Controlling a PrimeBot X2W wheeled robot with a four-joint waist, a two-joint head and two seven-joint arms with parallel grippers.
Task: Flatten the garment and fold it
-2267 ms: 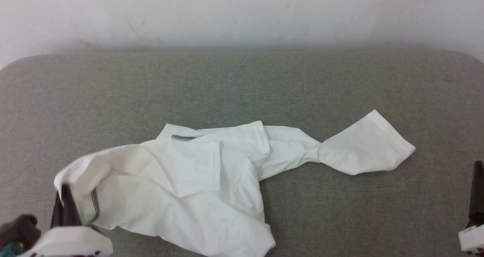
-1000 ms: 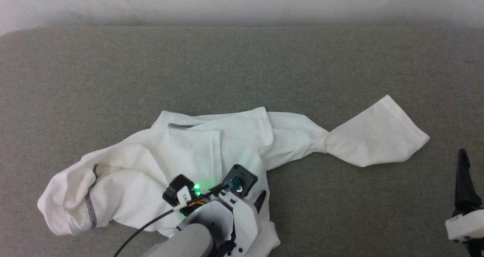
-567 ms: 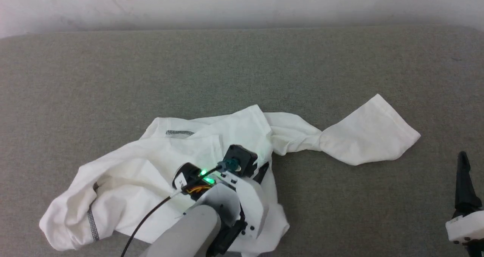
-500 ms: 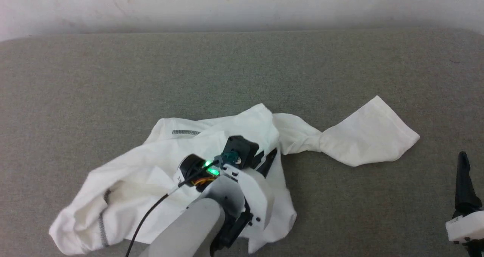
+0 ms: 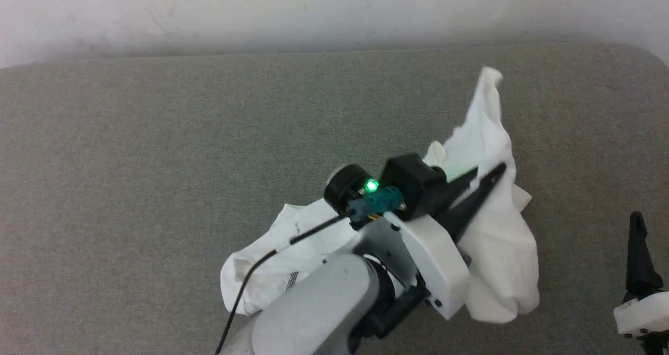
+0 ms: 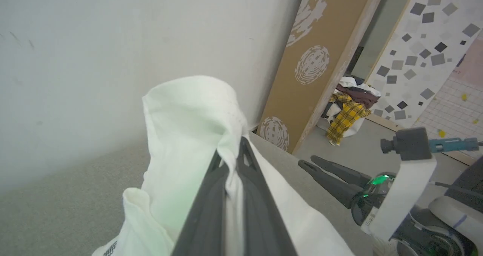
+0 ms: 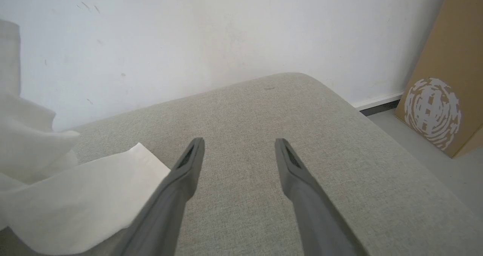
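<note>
Garment (image 5: 499, 250) partly hidden behind left arm (image 5: 324, 302)

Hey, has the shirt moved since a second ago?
Yes. The garment, pinched by the left gripper, has been pulled up and rightward, toward the far edge of the table.

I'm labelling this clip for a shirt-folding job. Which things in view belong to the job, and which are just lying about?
Part of the job:
- shirt, bunched and partly lifted
- left gripper, shut on the shirt
- right gripper, open, holding nothing
- grey table under the shirt

Just lying about:
- cardboard panel
- heap of clothes on the floor
</note>
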